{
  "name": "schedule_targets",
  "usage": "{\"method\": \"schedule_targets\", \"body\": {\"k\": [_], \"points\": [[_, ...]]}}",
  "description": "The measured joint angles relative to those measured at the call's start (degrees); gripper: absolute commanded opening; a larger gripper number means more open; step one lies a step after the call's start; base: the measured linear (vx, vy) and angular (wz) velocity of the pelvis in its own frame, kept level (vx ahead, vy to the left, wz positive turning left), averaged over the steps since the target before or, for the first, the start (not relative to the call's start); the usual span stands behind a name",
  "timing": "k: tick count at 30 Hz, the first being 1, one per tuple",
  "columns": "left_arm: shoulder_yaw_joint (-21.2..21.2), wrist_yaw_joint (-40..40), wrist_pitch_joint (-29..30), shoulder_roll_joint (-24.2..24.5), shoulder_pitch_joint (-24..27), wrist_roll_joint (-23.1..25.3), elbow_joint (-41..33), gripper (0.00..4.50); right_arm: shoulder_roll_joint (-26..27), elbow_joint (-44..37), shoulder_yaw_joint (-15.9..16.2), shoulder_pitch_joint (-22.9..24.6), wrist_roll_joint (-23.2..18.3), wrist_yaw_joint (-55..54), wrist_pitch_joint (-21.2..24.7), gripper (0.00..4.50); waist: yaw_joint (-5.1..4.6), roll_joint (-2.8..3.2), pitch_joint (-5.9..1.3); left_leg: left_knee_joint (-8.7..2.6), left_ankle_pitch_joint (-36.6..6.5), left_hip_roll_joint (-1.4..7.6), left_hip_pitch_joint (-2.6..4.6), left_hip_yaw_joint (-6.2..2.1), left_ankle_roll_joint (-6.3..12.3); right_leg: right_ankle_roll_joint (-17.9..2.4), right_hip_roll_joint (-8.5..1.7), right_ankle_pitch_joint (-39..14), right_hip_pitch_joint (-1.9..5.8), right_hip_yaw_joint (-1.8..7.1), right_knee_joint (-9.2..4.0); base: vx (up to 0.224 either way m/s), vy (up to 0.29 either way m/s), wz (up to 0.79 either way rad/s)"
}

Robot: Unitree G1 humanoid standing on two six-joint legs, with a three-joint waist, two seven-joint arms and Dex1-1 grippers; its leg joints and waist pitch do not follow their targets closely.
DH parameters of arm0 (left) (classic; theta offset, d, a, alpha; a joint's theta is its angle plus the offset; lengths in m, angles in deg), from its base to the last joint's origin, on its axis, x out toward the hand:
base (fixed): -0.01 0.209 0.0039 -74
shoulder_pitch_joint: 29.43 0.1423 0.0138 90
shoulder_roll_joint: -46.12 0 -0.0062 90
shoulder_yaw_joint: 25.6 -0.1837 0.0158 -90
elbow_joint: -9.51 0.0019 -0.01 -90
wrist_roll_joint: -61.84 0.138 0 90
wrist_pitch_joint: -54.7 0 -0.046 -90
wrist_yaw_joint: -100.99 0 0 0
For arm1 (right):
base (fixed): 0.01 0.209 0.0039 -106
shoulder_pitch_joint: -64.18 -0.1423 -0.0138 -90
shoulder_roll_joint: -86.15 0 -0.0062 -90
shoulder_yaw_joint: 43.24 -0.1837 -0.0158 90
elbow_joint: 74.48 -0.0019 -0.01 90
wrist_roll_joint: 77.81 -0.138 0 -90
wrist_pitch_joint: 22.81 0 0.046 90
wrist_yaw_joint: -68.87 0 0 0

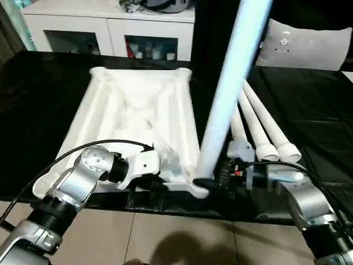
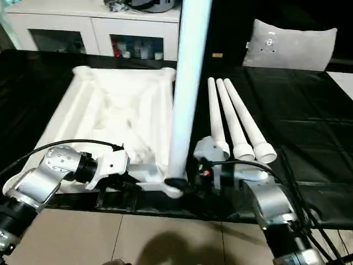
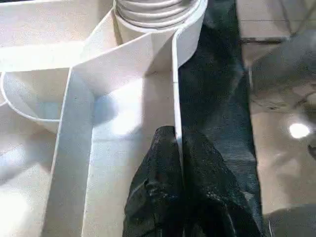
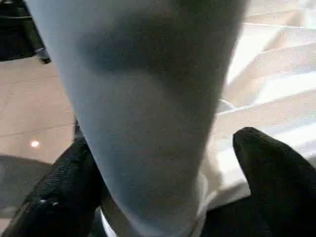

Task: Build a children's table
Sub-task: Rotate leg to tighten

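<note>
Black table (image 1: 309, 110) bears upturned top (image 1: 138, 110), leg (image 1: 231, 88) socketed; grippers' fingers: left clamp rim, right straddle leg.

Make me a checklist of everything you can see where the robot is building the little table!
Surface: black table, with tan floor in front.
Job's things: white table top lies upside down, ribs up. One leg stands upright in its near corner socket. Three spare legs lie side by side to its right.
Clutter: nothing seen.
Claws: left claw is pinched on the top's edge wall; right claw has a finger on each side of the standing leg's base.
Cables: a black cable loops over the left arm; more run along the right arm.
Surroundings: white cabinet behind, grey-white cushion at back right.
</note>
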Motion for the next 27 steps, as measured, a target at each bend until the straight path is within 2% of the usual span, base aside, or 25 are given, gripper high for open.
{"method": "schedule_targets", "body": {"k": [5, 8, 9, 12, 14, 23, 27], "points": [[-0.1, -1.0, -2.3, 0.0, -1.0, 0.1, 2.2, 0.0, -1.2, 0.6, 2.0, -1.3, 0.0, 3.2, 0.1, 3.58, 0.01, -0.02, -0.01, 0.01, 0.0, 0.01, 0.0, 0.0, 0.01, 0.0, 0.0, 0.0, -0.02, -0.01, 0.05, 0.0, 0.0, 0.0], [-0.1, -1.3, -3.0, 0.0, -1.4, 0.1, 3.2, 0.0, -1.4, 2.0, 2.2, -1.5, 0.1, 4.4, -0.1, 3.35, 0.01, -0.02, -0.01, 0.03, 0.0, 0.02, 0.02, 0.0, 0.0, 0.0, 0.0, 0.0, -0.02, -0.01, 0.09, 0.0, 0.0, 0.0], [-0.1, -1.4, -3.3, 0.1, -1.4, 0.1, 3.2, 0.0, -1.6, 2.3, 2.2, -1.5, 0.1, 4.6, -0.1, 3.13, 0.03, -0.02, -0.01, 0.04, 0.0, 0.02, 0.02, 0.0, 0.0, 0.0, 0.0, 0.0, -0.02, 0.0, 0.1, 0.0, 0.0, 0.0], [-0.1, -1.8, -3.8, 0.1, -1.6, 0.1, 3.8, 0.0, -1.6, 2.5, 2.1, -1.7, 0.1, 4.7, -0.1, 3.01, 0.03, -0.03, -0.02, 0.04, 0.0, 0.02, 0.02, 0.0, 0.0, 0.0, 0.0, 0.0, -0.02, 0.0, 0.1, 0.0, 0.0, 0.0], [-0.1, -2.0, -4.2, 0.1, -1.7, 0.1, 4.2, 0.0, -1.6, 2.7, 2.2, -1.8, 0.1, 5.0, -0.1, 2.78, 0.04, -0.03, -0.02, 0.04, 0.0, 0.02, 0.02, 0.0, 0.0, 0.0, 0.0, 0.0, -0.02, -0.01, 0.1, 0.0, 0.0, 0.0], [0.0, -2.3, -4.8, 0.1, -1.8, -0.1, 4.7, 0.0, -1.5, 3.2, 2.3, -2.2, -0.1, 6.0, 0.1, 2.69, 0.15, -0.04, -0.02, 0.05, 0.0, 0.02, 0.02, 0.01, 0.0, 0.0, 0.0, 0.0, -0.01, -0.01, 0.09, 0.0, 0.0, 0.0], [0.6, -1.7, -2.0, 0.1, -0.9, -0.5, 3.0, 0.0, -1.0, 2.6, 1.9, -1.3, -0.6, 5.8, 1.1, 2.69, 0.18, -0.04, -0.02, 0.03, 0.0, 0.02, 0.02, 0.01, 0.0, 0.0, 0.0, 0.0, -0.02, -0.01, 0.07, 0.0, 0.0, 0.0]]}}
